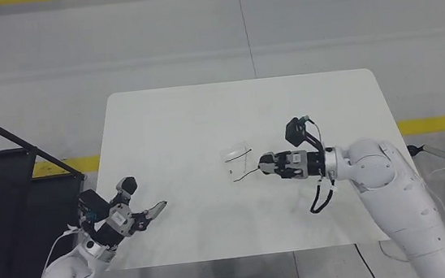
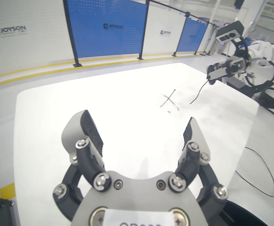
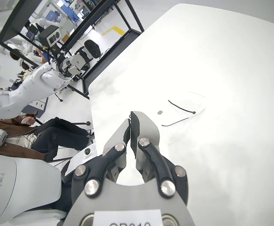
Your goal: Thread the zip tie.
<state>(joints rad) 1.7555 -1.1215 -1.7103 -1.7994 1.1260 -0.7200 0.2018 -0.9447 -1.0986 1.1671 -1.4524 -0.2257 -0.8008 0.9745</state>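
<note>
Treat the zip tie [image 2: 198, 92], a thin black strip hanging over the middle of the table [image 1: 172, 128] from the right gripper [image 2: 210, 77] clamped on one end, as light, springy and slippery, and take its free tail with the left gripper [image 2: 138, 115], spread apart at the table's edge.

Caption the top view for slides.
Right hand pinches a zip tie over the table; left hand open at its corner.
</note>
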